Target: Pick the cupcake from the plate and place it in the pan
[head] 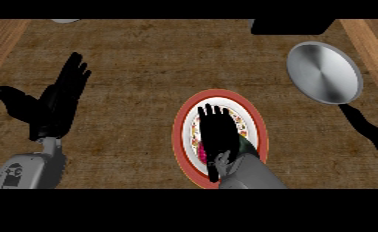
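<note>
Peeking out from under the right hand, a sliver of pink and yellow at the hand's left edge may be the cupcake; most of it is hidden, so its shape and exact place cannot be made out beyond that it lies on the plate. The right hand is spread flat over the middle of the plate, fingers stretched toward the far side of the counter and only slightly apart. Whether the palm or thumb touches the cupcake beneath cannot be told, and no finger is seen curled round anything.

The plate is round with a red-orange rim and a white inner ring flecked with small coloured dots along the edge; it sits in the lower middle of the brown, woven-looking counter. The grey right forearm comes in from the lower edge, just right of the plate's near side.

Up and to the right, well apart from the plate, lies the silver pan, with its black handle running down toward the right edge.

At the left of the view, the left hand rests open, fingers straight and pointing up, holding nothing, with its dark shadow beside it on the counter.
</note>
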You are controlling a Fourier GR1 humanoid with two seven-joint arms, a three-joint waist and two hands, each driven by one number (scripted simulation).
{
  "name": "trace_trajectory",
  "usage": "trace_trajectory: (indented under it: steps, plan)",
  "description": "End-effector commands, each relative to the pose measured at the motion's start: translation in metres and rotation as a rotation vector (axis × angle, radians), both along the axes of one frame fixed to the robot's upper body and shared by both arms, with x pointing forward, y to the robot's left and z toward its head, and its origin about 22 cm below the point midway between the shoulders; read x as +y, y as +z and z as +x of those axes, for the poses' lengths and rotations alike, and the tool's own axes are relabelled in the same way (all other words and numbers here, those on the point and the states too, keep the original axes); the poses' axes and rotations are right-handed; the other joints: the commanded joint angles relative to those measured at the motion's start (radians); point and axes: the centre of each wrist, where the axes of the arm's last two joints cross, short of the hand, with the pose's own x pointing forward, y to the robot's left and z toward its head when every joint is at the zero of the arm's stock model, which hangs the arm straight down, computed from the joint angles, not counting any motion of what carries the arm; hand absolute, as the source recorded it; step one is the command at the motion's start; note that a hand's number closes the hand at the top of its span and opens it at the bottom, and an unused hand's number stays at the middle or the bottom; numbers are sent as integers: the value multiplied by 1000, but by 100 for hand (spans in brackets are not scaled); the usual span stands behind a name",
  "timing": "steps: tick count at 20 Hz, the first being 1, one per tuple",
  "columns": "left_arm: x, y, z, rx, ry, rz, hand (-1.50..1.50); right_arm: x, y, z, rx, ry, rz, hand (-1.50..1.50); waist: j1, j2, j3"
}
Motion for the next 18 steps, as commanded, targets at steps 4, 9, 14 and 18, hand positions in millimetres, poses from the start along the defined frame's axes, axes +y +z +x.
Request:
trace_trajectory:
  steps: [4, 9, 14, 18]
  plan:
    - [-1, 0, -11, -6, 2, -5, 0, 11, -16, -8, -21, 100, 27, 150, 1, -1, 0]
    - [10, -1, -5, 10, -5, -17, 0, 2, -28, 3, -44, 99, 52, 150, 0, 0, 0]
    - [-4, -7, -6, 9, -14, -13, 0, -8, -37, 11, -90, 90, 107, 150, 0, 0, 0]
    - [4, -10, -5, 6, 6, -7, 0, -17, -20, 3, -185, 74, 110, 150, -2, -1, 0]
